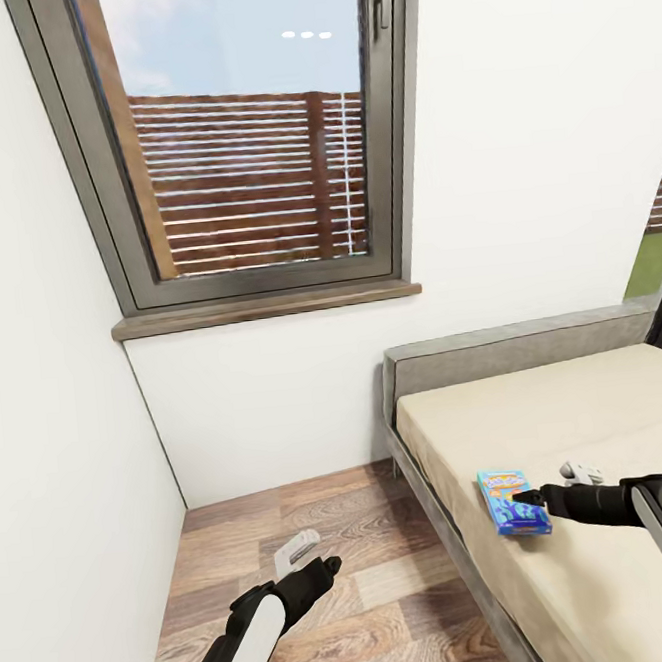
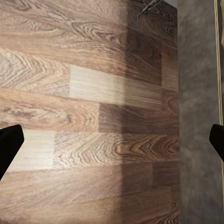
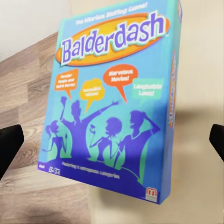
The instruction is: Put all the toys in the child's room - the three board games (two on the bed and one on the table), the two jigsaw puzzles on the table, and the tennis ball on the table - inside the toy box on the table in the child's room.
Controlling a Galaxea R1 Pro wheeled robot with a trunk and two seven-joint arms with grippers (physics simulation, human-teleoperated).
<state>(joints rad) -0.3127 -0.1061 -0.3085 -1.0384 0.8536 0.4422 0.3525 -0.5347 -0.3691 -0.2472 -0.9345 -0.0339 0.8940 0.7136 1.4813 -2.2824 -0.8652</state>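
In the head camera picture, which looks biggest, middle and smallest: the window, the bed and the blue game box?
As they look in that view:
1. Window, the largest.
2. Bed, cut off by the picture's edge, so its full extent is unsure.
3. Blue game box, by far the smallest, lying on the bed near its edge.

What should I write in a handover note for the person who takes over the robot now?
Right gripper: open, empty, above the light blue Balderdash board game near the bed's edge.
Left gripper: open, empty, over the wood floor beside the bed.
Done: nothing confirmed from these views.
Left: grasp this game, carry it to the toy box, then collect the other toys.
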